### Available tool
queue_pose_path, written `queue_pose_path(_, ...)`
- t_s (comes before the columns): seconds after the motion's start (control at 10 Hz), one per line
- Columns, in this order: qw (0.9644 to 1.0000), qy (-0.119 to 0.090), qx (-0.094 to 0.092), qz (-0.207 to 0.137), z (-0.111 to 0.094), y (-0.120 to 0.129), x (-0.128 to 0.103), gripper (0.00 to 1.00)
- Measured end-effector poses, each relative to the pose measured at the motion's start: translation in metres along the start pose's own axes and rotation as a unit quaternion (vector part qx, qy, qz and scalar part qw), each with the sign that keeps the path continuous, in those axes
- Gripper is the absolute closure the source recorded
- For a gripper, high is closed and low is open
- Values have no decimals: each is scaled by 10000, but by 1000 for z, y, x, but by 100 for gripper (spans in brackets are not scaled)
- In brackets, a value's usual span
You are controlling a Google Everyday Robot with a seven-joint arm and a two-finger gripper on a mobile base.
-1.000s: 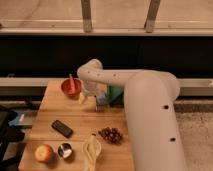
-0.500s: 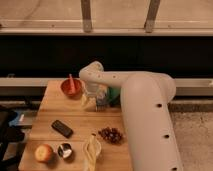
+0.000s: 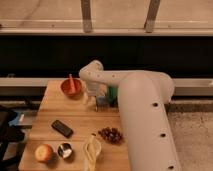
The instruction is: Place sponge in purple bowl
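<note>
My white arm reaches in from the right, and its gripper [image 3: 96, 98] hangs over the back middle of the wooden table [image 3: 47, 117], just right of the orange-red bowl. The small pale blue-grey sponge [image 3: 103, 104] lies on the table right at the fingertips, on their right side. The gripper is open, and I cannot tell whether the fingers touch the sponge. The purple bowl is hidden; no part of it shows, and the arm covers the table's right side.
An orange-red bowl [image 3: 71, 88] with a stick in it stands at the back left. A black slab [image 3: 62, 128], an apple [image 3: 43, 152], a metal cup [image 3: 64, 150], a banana [image 3: 91, 149] and dark grapes [image 3: 111, 134] lie in front. Something green [image 3: 114, 93] peeks out beside the arm.
The gripper has sunk a little lower toward the sponge and shifted slightly right. The things on the table have not moved.
</note>
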Motion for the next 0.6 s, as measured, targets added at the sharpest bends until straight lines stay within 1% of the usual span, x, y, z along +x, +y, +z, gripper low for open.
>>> queue_pose_path(0.3,9998,63,11,172,11,-6,-1,20)
queue_pose_path(0.4,9997,85,-15,241,14,-6,0,23)
queue_pose_path(0.5,9995,97,-19,301,16,-8,1,30)
queue_pose_path(0.6,9993,106,-26,354,18,-10,2,42)
